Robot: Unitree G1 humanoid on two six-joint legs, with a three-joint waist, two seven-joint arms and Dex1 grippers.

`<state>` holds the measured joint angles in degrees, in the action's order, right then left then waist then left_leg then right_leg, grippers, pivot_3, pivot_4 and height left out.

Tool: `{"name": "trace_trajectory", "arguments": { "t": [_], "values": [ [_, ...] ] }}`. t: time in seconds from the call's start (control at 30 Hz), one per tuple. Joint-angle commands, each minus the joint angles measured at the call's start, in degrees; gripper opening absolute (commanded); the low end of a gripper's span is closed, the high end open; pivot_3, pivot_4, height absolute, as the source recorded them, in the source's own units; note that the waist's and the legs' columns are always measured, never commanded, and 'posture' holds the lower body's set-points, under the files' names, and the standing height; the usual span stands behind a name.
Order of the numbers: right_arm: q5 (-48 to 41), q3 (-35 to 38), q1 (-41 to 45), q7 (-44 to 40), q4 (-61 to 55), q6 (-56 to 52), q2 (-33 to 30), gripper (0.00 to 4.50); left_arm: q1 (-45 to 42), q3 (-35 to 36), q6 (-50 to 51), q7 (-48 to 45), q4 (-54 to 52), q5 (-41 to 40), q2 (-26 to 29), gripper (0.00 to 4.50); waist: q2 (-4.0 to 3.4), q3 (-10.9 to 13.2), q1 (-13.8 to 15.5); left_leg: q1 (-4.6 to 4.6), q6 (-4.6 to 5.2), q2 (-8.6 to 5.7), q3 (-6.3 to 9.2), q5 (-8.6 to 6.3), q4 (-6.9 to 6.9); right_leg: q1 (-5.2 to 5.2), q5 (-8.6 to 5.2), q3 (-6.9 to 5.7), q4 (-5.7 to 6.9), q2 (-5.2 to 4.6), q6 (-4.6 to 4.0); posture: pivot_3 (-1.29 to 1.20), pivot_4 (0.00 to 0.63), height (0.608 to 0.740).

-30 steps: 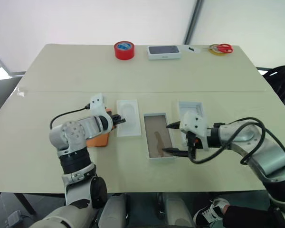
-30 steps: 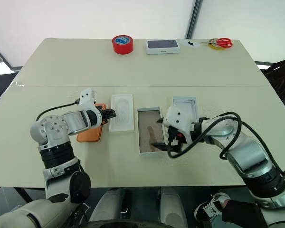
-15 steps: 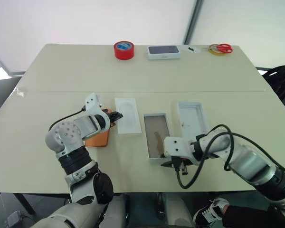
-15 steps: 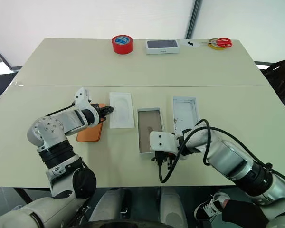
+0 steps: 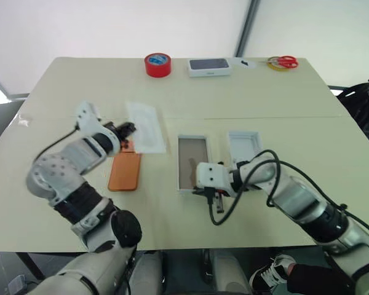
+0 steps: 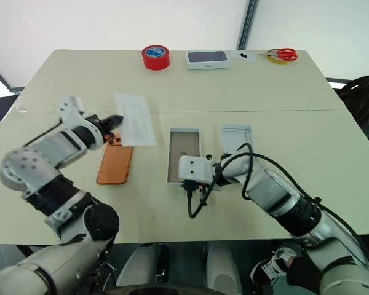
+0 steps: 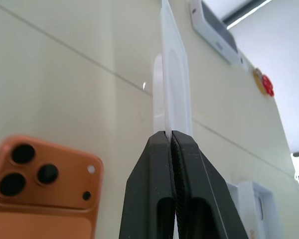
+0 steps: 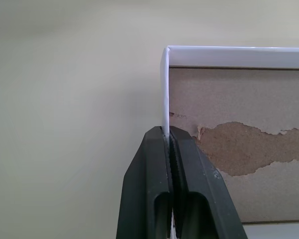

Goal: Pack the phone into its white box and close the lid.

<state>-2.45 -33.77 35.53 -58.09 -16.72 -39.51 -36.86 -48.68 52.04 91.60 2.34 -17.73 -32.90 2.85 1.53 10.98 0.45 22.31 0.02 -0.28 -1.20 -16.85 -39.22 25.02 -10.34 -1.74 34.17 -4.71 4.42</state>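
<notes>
The left gripper (image 7: 170, 137) pinches the flat white insert (image 5: 145, 126), with the phone (image 5: 124, 171) just beside it. The right gripper (image 8: 168, 132) clamps the white box (image 5: 192, 170) wall; the lid (image 5: 244, 148) lies beyond.

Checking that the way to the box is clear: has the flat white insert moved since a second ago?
Yes. The left gripper, shut on the flat white insert, has carried it away from the white box, toward the red tape roll.

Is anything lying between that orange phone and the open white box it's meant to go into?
Nothing visible: bare table separates the phone from the white box. The white insert is held beyond the phone by the left gripper.
</notes>
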Motion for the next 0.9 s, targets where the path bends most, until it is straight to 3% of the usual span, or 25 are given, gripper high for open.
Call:
{"name": "trace_trajectory", "arguments": {
  "t": [0.03,0.1,0.2,0.33,0.57,0.9],
  "values": [
    [1.3,-0.7,2.7,0.6,2.0,0.5,3.1,0.05,-1.6,1.2,0.9,-0.8,-1.6,-1.8,1.2,0.0,0.0,0.0,0.2,0.01,-0.03,0.0,0.0,0.01,0.0,0.01,0.0,0.0,-0.01,-0.02,0.0,0.0,0.15,0.732],
    [1.7,-1.0,3.7,0.8,3.9,0.4,5.1,0.05,-1.4,0.4,0.9,-0.8,-1.8,-2.5,1.5,0.0,0.02,0.0,0.3,0.02,-0.07,0.0,0.01,0.04,-0.01,0.0,0.01,0.0,-0.01,-0.06,-0.01,0.0,0.15,0.732],
    [1.8,0.1,4.5,0.8,5.1,0.8,6.2,0.92,-0.8,-0.7,0.9,-0.5,-2.6,-3.7,0.3,0.0,0.02,0.0,0.3,0.02,-0.11,-0.01,0.02,0.06,-0.01,-0.01,0.02,0.0,0.01,-0.08,-0.01,0.0,0.15,0.732],
    [-1.5,7.0,2.8,-0.4,1.5,2.1,3.1,2.88,0.9,-2.8,0.9,0.4,-4.2,-5.9,-3.6,0.0,0.02,0.0,0.3,0.03,-0.12,-0.02,0.01,0.06,0.0,0.0,0.02,0.0,0.0,-0.11,0.0,0.0,0.15,0.732],
    [-8.4,21.8,-2.6,-1.3,0.7,3.7,-3.4,2.88,7.6,-9.0,0.9,3.0,-6.6,-9.0,-11.2,0.0,0.04,0.0,0.2,0.03,-0.09,-0.05,0.0,0.04,0.0,-0.02,0.02,0.0,-0.01,-0.15,-0.01,0.0,0.15,0.732],
    [-7.6,23.6,-5.1,0.4,2.1,5.7,-5.9,2.88,14.8,-15.1,0.9,4.8,-8.1,-10.9,-13.8,0.0,0.04,0.0,0.2,0.0,-0.07,-0.01,-0.02,0.04,0.02,-0.02,-0.01,0.02,-0.02,0.0,-0.03,0.0,0.15,0.732]
  ]
}}
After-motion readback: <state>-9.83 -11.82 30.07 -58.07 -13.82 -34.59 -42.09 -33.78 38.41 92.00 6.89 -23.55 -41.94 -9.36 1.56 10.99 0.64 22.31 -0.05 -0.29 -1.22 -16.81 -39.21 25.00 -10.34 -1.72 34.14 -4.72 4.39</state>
